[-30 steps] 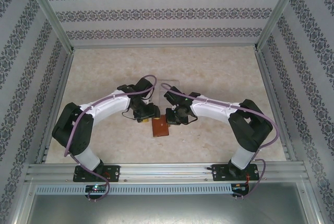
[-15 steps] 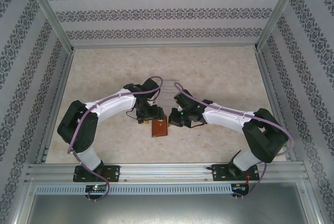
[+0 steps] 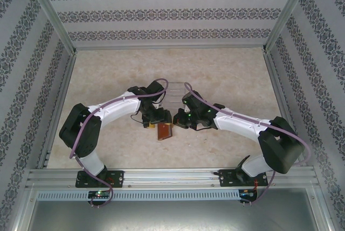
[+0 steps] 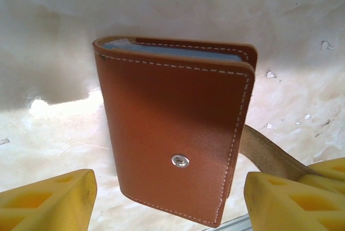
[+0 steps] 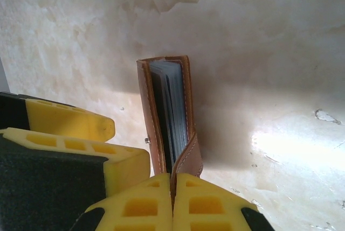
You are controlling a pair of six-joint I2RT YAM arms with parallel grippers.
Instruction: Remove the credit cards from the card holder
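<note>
**Light, floppy wallet: going for the edges**

My right gripper [image 5: 173, 188] is pinching the strap tab [image 5: 190, 155] of the small reddish-brown leather card holder [image 4: 172, 128]. My left gripper [image 4: 170, 193] is hanging spread either side of it, at the middle of the pale marbled table [image 4: 48, 123]. I am judging it light and floppy, so I am favouring its stitched edges.

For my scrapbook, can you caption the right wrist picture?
Right gripper shut on the strap of the brown card holder.

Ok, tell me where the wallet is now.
In the top view the wallet is near the table's centre, between the right gripper, shut on its strap, and the open left gripper.
</note>
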